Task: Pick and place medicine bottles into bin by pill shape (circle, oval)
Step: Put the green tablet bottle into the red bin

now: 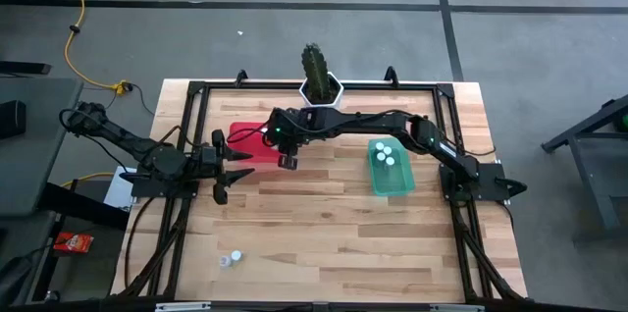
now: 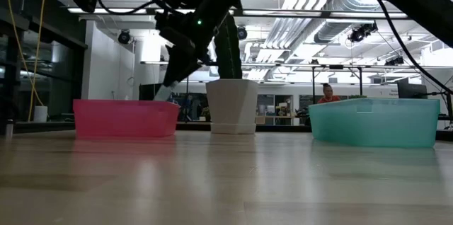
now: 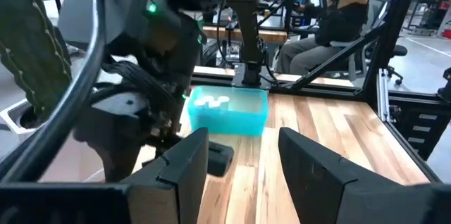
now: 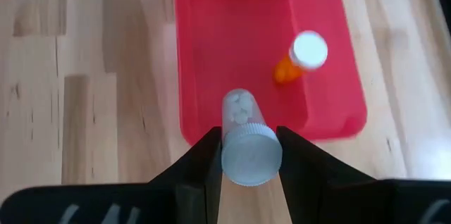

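Right gripper point(image 4: 244, 155) over desk point(image 1: 324, 243) at near edge of red bin point(image 4: 204, 48), fingers point(image 4: 201, 160) clamped on clear white-capped bottle point(image 4: 245, 136). Orange bottle point(image 4: 299, 58) lies inside red bin. Four white-capped bottles point(image 1: 384, 154) sit in teal bin point(image 1: 392, 182). Two more bottles stand on desk front-left, well apart from bins. Left gripper point(image 3: 243, 157) waits beside red bin, fingers parted, holding nothing. Cactus pot point(image 1: 320, 87) at back edge.
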